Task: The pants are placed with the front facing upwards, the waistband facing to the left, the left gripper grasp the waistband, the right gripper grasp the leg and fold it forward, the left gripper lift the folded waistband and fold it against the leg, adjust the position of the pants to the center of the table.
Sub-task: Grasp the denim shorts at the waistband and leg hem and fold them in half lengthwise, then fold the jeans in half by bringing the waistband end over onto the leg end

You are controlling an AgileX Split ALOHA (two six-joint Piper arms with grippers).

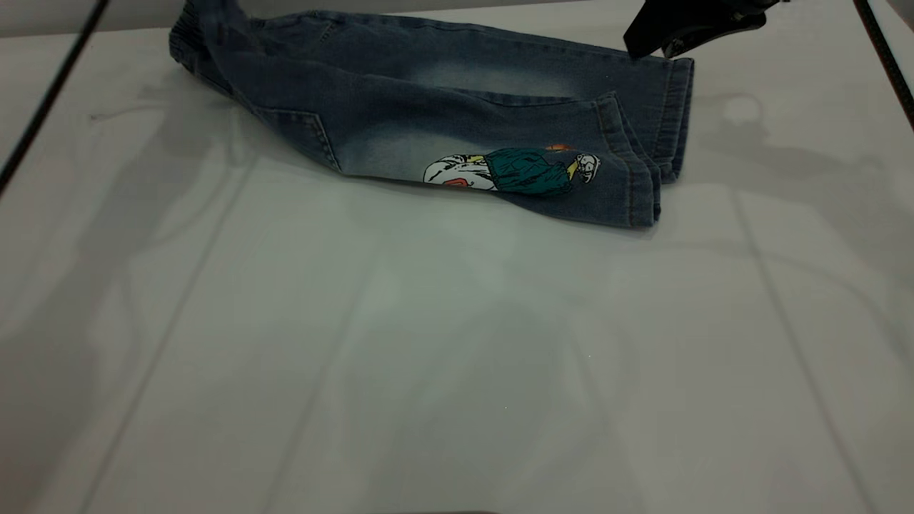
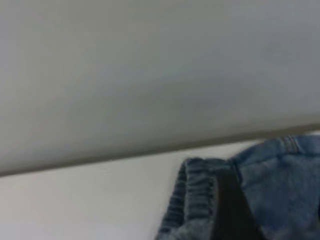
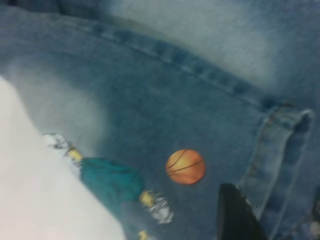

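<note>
Seen folded lengthwise on the white desk (image 1: 457, 357): denim pants (image 1: 443, 121), lying at the far edge rather than the middle, one leg laid over the other. Waistband (image 1: 187, 36) bunched and slightly raised at the left arm's side, cuffs (image 1: 646, 153) stacked at the right arm's side. Printed on the upper leg, a cartoon figure (image 1: 510, 171) in a teal top, with an orange basketball (image 3: 185, 166) beside it.

Right end effector (image 1: 668, 39) pictured just above the far cuff, close to the hem. Could not tell whether spread or closed, nor whether touching the cloth. From its wrist camera, one dark fingertip (image 3: 235, 215) visible close over the denim, beside the turned-up cuff and near the basketball print.

Left end effector (image 2: 235, 215) out of the exterior view. From its own wrist camera, one dark finger (image 2: 230, 205) lying across the elastic waistband, gathered denim on both sides of it. Grip state impossible to tell. Beyond the waistband, bare desk and a plain grey wall (image 2: 150, 70).
</note>
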